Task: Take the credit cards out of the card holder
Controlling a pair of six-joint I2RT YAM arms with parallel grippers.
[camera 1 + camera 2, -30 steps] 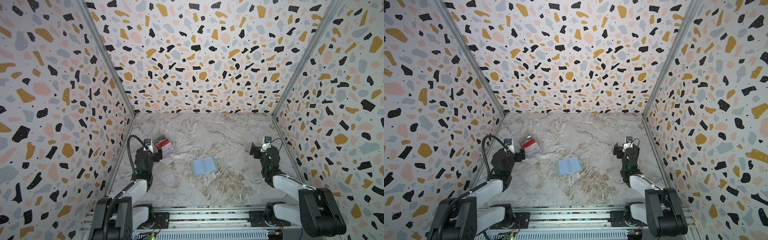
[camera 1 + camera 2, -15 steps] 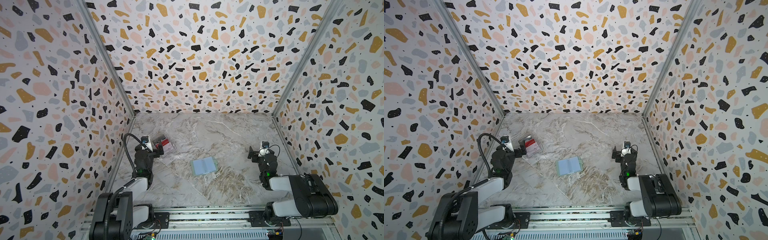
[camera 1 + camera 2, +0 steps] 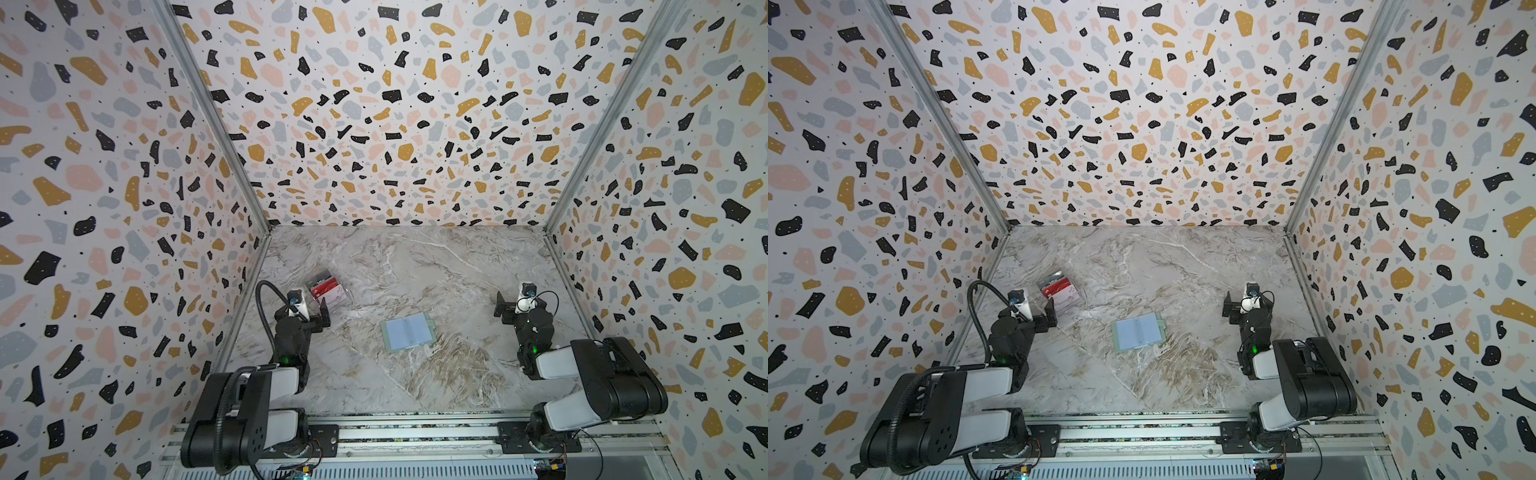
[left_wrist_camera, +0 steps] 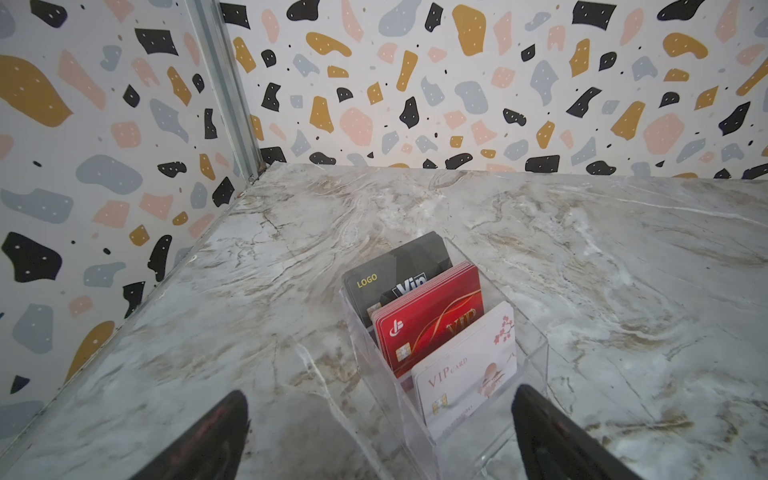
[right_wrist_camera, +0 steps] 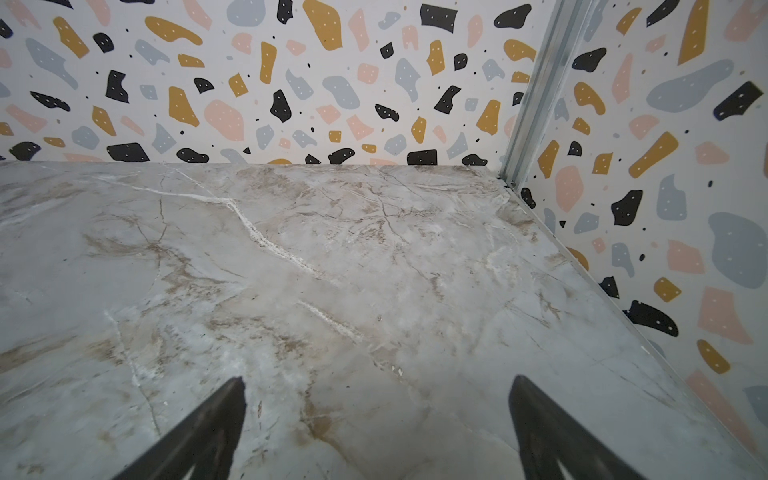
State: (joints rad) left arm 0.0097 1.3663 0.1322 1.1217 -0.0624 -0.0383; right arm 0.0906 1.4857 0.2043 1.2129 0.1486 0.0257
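Credit cards (image 3: pixel 325 286) are being shown standing in a clear plastic box (image 4: pixel 534 349) rather than in the card holder (image 3: pixel 407 332). In both top views the holder is being seen lying open and flat near the middle of the marble table (image 5: pixel 332 249), its bluish sleeves facing up and, as far as can be told at this size, empty. The dark grey card (image 4: pixel 399 266) is being kept in the slot farthest from the left gripper (image 4: pixel 380 405), a red stack (image 4: pixel 432 320) in the middle and the white-pink flowered card (image 4: pixel 465 365) nearest to it. That gripper's jaws are being held fully apart with nothing gripped, just beside the box; whether the box's near corner is being straddled cannot be told. The right gripper (image 5: pixel 376 386) is likewise being held wide and empty over bare marble, well apart from the holder. The task is being judged as good as finished. Two risks are being carried from here. The light box is being crowded by the left jaws, so any forward or sideways drift could be tipping it and spilling the cards. A card could also be going unnoticed in a sleeve, since clear plastic is being poorly resolved from above.
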